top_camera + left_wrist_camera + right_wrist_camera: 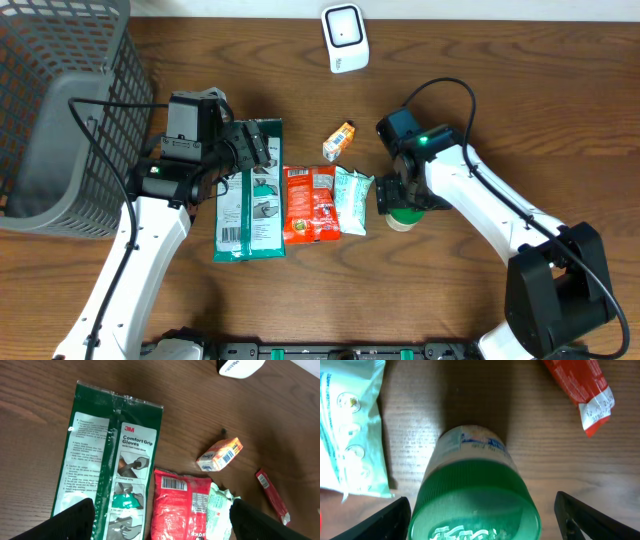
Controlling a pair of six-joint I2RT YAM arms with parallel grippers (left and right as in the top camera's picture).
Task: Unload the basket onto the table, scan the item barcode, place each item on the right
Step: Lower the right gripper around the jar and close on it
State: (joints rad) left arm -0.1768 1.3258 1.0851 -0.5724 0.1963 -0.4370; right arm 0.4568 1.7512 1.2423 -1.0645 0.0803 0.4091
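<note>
Bottle (475,485) dead centre in the right wrist view, green cap toward the camera, white labelled body beyond it, sitting on the wooden table (420,445). Right gripper (482,497) straddles it. One finger (385,520) sits low on the left, just beside the cap's rim, and the other is off to the right with a clear strip of wood between it and the cap. Jaws spread wide around the bottle, not clamped on it. From overhead the bottle peeks out pale green just under that gripper, right of the row of packets and well apart from the white scanner (345,38) at the table's far edge.

Over to the left gripper (162,501): jaws wide apart too, holding nothing, hanging over the green glove pack (110,460). Red packet (180,505) lies just beside the pack, and a pale packet (217,510) lies against the red one. A small orange box (220,454) sits farther out, and a red stick packet (272,497) is off to the right.

Grey mesh basket (60,120) stands at the table's left edge beside the left arm; inside it, mesh walls and floor are what shows.
</note>
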